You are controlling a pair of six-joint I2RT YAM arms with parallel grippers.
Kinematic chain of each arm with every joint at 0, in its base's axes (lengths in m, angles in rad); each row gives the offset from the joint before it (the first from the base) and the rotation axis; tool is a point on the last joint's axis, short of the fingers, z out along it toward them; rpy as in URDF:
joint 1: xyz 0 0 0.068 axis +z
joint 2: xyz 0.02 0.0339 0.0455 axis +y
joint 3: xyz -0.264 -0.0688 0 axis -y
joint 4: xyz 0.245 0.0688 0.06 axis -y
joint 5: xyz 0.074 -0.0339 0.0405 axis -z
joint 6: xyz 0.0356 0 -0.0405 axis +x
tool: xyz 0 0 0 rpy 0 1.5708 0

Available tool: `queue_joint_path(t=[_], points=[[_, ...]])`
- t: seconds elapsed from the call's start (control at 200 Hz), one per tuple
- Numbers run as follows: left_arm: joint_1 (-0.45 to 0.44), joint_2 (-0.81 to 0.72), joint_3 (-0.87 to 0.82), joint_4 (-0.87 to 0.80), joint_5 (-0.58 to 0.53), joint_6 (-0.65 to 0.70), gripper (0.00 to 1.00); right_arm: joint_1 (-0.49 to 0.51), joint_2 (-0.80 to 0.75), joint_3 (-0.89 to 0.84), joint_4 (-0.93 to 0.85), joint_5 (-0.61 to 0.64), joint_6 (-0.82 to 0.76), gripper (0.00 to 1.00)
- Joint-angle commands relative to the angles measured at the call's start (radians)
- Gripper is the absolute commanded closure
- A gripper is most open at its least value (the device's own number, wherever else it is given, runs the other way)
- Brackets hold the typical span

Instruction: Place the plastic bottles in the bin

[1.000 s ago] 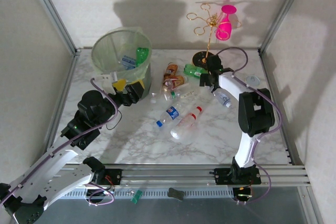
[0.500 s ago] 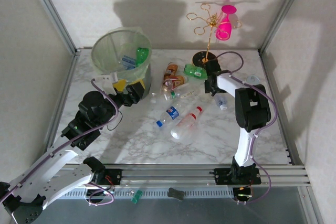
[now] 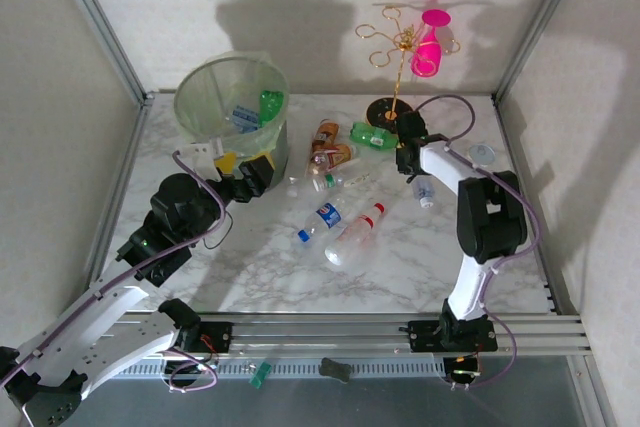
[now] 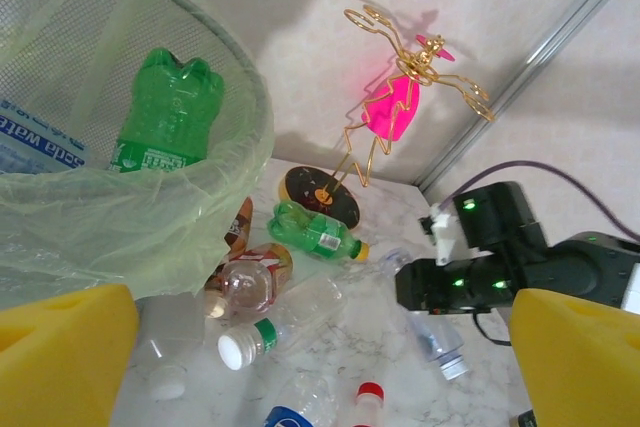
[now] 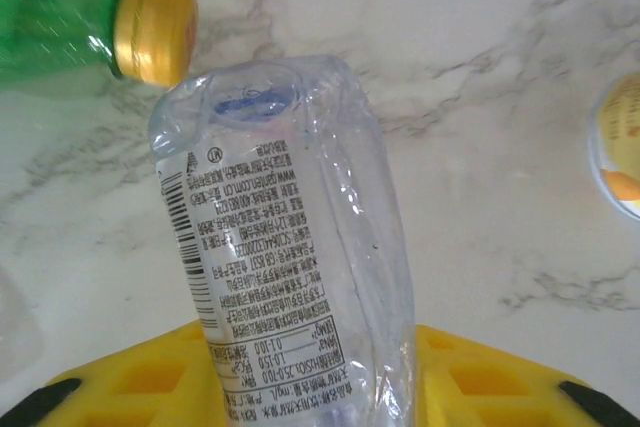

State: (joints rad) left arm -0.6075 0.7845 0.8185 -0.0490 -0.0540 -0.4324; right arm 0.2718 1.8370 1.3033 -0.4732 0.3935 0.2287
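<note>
Toward the right side of the marble table (image 3: pixel 300 277), the right gripper (image 5: pixel 310 377) presses its yellow pads against both sides of a clear plastic bottle (image 5: pixel 290 207). The bottle lies flat, its long axis running straight out from between the fingers and its far end just beside the yellow cap of a green bottle (image 5: pixel 45 37). The bin (image 3: pixel 205 125) stands well apart at the far left, past a scatter of other bottles (image 3: pixel 325 215), so the carry looks leftward, while the left gripper (image 3: pixel 245 164) hangs spread wide and empty just beside the bin's near wall.
</note>
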Motion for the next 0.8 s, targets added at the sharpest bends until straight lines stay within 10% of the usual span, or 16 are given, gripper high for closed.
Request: queue_joint_path(t=[0.0,0.796], points=[[-0.007,-0.003,0.013,-0.001,-0.023,0.022,0.05,-0.003,-0.119,-0.027,0.023,0.007,0.042,0.64],[-0.006,0.163,0.155,0.010,0.247,-0.125,0.04,0.024,-0.666,-0.213,0.326,-0.874,0.146,0.56]])
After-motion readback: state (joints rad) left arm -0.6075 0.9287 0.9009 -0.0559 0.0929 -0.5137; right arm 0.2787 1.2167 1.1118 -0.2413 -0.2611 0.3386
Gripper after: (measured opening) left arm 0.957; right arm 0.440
